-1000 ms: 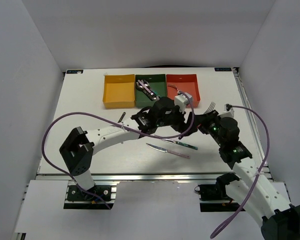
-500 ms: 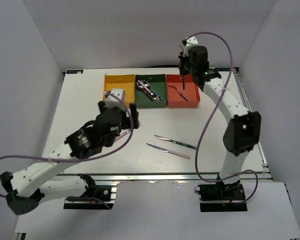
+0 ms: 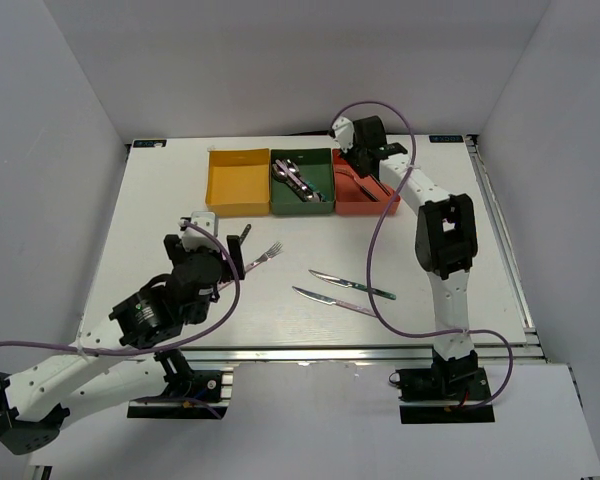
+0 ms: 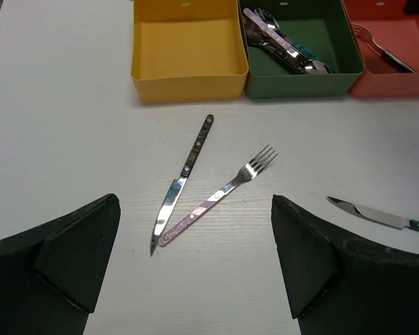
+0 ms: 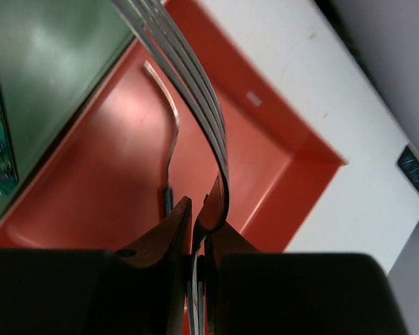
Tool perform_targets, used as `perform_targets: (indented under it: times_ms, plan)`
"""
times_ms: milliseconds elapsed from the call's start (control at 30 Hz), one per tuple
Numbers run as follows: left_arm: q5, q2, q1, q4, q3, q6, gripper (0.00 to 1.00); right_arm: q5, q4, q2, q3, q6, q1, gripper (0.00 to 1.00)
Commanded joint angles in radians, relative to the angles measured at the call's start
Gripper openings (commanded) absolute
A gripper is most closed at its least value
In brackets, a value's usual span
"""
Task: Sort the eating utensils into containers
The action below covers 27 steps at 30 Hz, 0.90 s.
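My right gripper (image 5: 199, 209) is shut on the handle of a silver fork (image 5: 185, 77), whose tines stick out over the red-orange container (image 5: 286, 174). Another fork (image 5: 171, 132) lies inside that container. From above, the right gripper (image 3: 355, 160) hangs at the left end of the red-orange container (image 3: 380, 200). The dark green container (image 4: 335, 59) holds several utensils (image 4: 283, 45), and the yellow container (image 4: 188, 52) shows nothing inside. My left gripper (image 4: 195, 237) is open above the table, just short of a dark-handled knife (image 4: 188, 171) and a pink-handled fork (image 4: 220, 199).
Two more knives lie side by side mid-table, one teal-handled (image 3: 352, 287), one pink-handled (image 3: 335, 302). The three containers stand in a row at the far edge. White walls close in the table on three sides. The left arm's purple cable (image 3: 230, 300) loops near the front left.
The right gripper has come down with its fork from high above the red-orange container to its left end. The left arm has drawn back, uncovering the pink-handled fork beside the knife.
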Motion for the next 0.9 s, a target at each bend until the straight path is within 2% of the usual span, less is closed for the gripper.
perform_targets:
  times_ms: [0, 133, 200, 267, 333, 400, 433, 467, 533, 600, 633, 700, 800, 867]
  plan:
    - [-0.018, 0.023, 0.001, 0.006, 0.005, -0.005, 0.98, -0.025, 0.056, -0.034, -0.040, -0.044, -0.024, 0.00]
    - [0.016, 0.053, 0.001, 0.002, 0.014, -0.008, 0.98, -0.027, 0.082, -0.029, -0.051, -0.040, -0.029, 0.01]
    - [0.035, 0.058, 0.001, 0.005, 0.012, -0.004, 0.98, -0.019, 0.078, -0.026, -0.042, -0.037, -0.029, 0.16]
    - [0.047, 0.063, 0.001, 0.006, 0.011, -0.002, 0.98, -0.016, 0.067, -0.029, -0.023, -0.028, -0.029, 0.26]
    - [0.047, 0.063, 0.001, 0.006, 0.014, -0.002, 0.98, -0.036, 0.069, -0.041, -0.026, -0.029, -0.029, 0.27]
    - [0.062, 0.063, 0.001, 0.014, 0.012, -0.002, 0.98, -0.045, 0.092, -0.052, -0.029, -0.035, -0.030, 0.21]
    - [0.070, 0.060, 0.001, 0.017, 0.012, -0.002, 0.98, -0.061, 0.073, -0.047, -0.002, -0.056, -0.032, 0.04]
    - [0.074, 0.058, 0.002, 0.017, 0.014, -0.002, 0.98, -0.070, 0.066, -0.026, 0.020, -0.060, -0.032, 0.00]
    - [0.071, 0.052, 0.001, 0.012, 0.014, -0.007, 0.98, -0.047, 0.050, -0.003, 0.063, -0.046, -0.033, 0.00]
    - [0.065, 0.046, 0.001, 0.014, 0.011, -0.005, 0.98, -0.061, 0.043, -0.014, 0.060, -0.028, -0.030, 0.18]
    - [0.062, 0.043, 0.001, 0.014, 0.011, -0.007, 0.98, -0.077, 0.040, -0.040, 0.058, -0.017, -0.030, 0.17]
    - [0.062, 0.038, 0.001, 0.021, 0.011, -0.007, 0.98, -0.110, 0.035, -0.075, 0.028, -0.001, -0.029, 0.19]
    - [0.070, 0.043, 0.001, 0.031, 0.015, -0.008, 0.98, -0.079, 0.040, -0.127, -0.011, -0.006, -0.027, 0.34]
    - [0.071, 0.052, 0.002, 0.031, 0.023, -0.011, 0.98, -0.056, 0.030, -0.124, -0.011, -0.018, -0.027, 0.37]
